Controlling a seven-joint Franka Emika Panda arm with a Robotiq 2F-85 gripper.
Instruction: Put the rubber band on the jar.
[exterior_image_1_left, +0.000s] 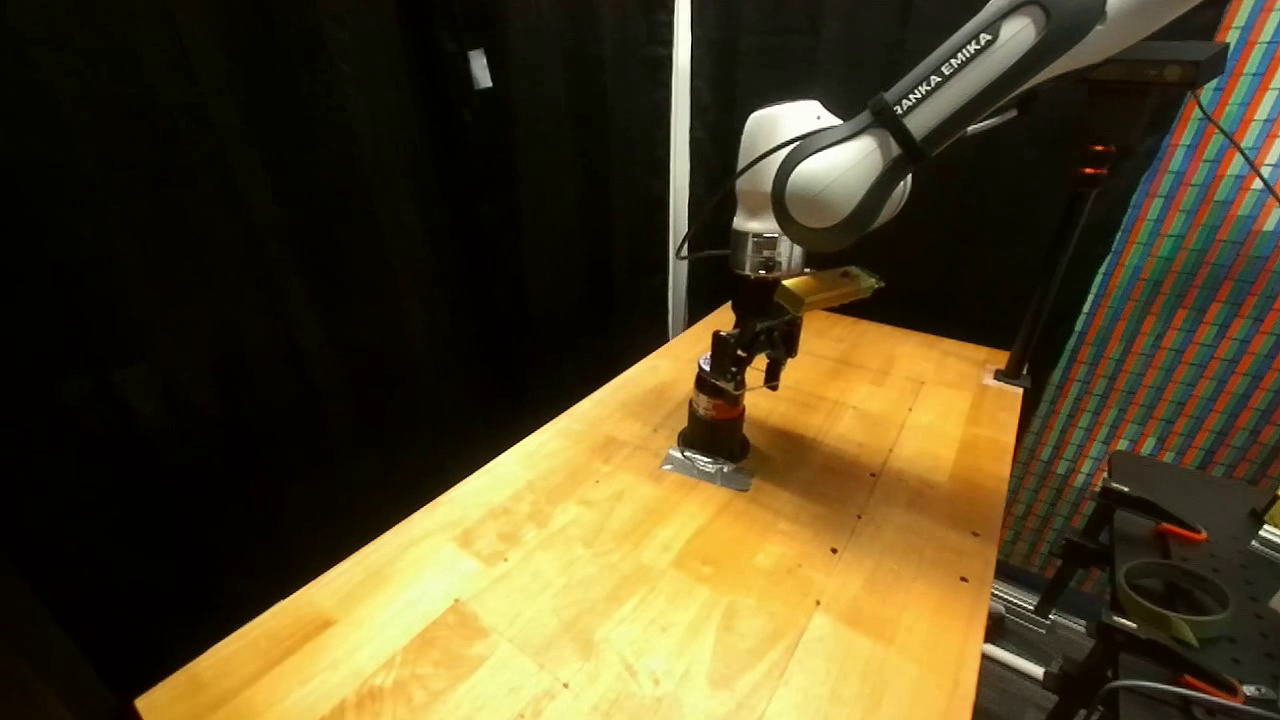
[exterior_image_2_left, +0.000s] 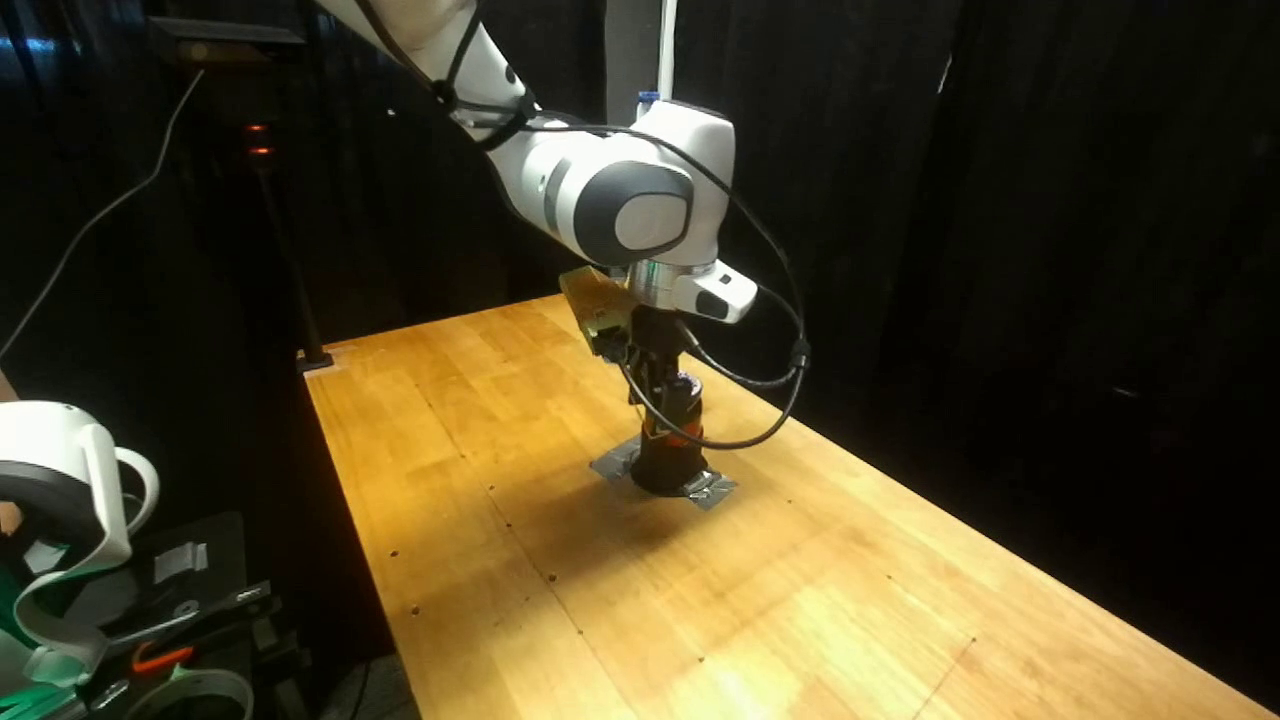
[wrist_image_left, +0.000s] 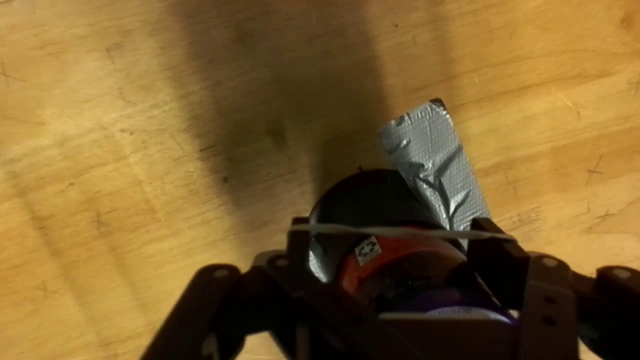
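Toward four o'clock in the wrist view, we see the black two-fingered gripper (wrist_image_left: 397, 234) with fingers spread, the thin pale rubber band (wrist_image_left: 380, 230) taut between them, before the dark red-labelled cylindrical jar (wrist_image_left: 400, 247); we judge the band light, springy, best held inside both ends.

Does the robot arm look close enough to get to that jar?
Probably yes. The gripper hangs right by the top of the jar with its jaws apart, the rubber band stretched between them. I see nothing blocking the way; the silver tape is down at the jar's base.
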